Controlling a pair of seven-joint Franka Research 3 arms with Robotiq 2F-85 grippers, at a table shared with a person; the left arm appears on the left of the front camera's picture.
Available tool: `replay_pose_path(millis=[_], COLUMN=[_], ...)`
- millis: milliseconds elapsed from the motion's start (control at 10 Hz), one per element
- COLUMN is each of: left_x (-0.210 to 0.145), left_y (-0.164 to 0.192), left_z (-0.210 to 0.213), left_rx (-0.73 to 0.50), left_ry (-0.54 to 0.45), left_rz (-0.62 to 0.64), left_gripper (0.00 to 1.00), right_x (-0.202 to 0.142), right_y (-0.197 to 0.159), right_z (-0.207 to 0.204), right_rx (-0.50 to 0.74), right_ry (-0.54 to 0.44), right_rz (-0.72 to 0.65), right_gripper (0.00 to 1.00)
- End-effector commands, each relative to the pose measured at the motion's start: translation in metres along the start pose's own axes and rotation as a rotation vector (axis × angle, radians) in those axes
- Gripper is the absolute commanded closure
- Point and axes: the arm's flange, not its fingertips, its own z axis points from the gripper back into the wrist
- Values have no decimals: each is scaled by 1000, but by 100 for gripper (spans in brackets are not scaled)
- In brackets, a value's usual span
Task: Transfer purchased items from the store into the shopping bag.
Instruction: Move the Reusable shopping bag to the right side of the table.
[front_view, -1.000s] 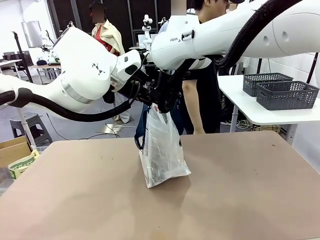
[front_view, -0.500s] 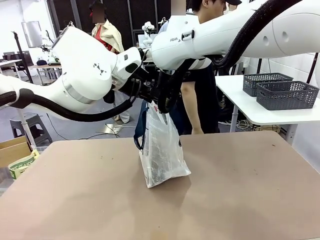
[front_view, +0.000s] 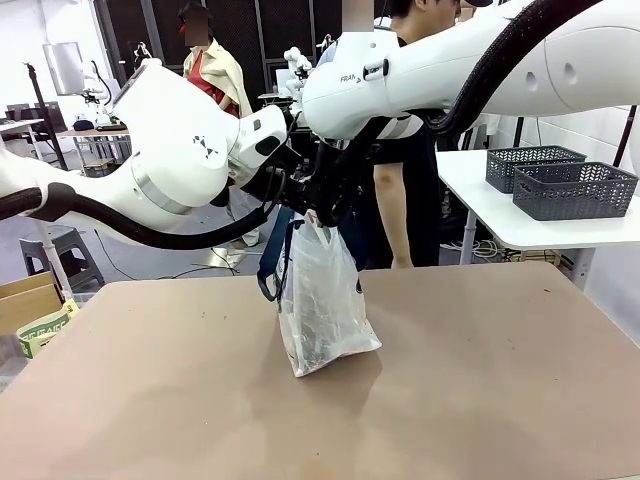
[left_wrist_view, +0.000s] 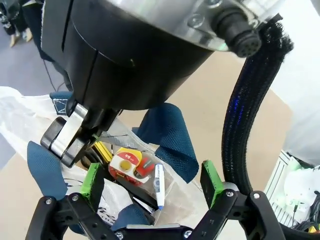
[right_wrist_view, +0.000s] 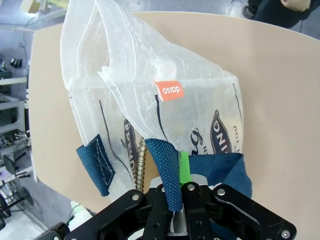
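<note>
The brown table (front_view: 480, 400) carried the shopping bag (front_view: 322, 310), which stood upright near its middle. The right arm (front_view: 450, 70) bore "FRA…" in dark print. The right gripper (right_wrist_view: 177, 172) had its fingers clamped on a navy strap handle (right_wrist_view: 167, 165). The left gripper (left_wrist_view: 152, 182) hung over the bag's mouth, fingers wide apart and empty. Inside lay a red-and-yellow packet (left_wrist_view: 131, 164) and a white tube (left_wrist_view: 159, 185). The navy oval logo (right_wrist_view: 220, 132) had white script and the orange tag (right_wrist_view: 169, 90) had white letters, neither clearly legible.

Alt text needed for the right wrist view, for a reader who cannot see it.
The right gripper is shut on a navy strap handle of the translucent shopping bag, seen from above against the tan table. An orange tag sits at the bag's top edge.
</note>
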Motion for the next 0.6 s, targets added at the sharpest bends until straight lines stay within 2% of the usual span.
replay_pose_path(millis=[0,500], left_x=[5,14], left_y=[-5,-28], left_z=[0,11], left_rx=[40,180], left_ry=[33,78], left_rz=[1,-47], left_gripper=[0,0], right_x=[6,6], right_y=[0,0], right_z=[-1,-3], right_rx=[32,40], right_ry=[12,19], right_rz=[7,9], right_gripper=[100,100])
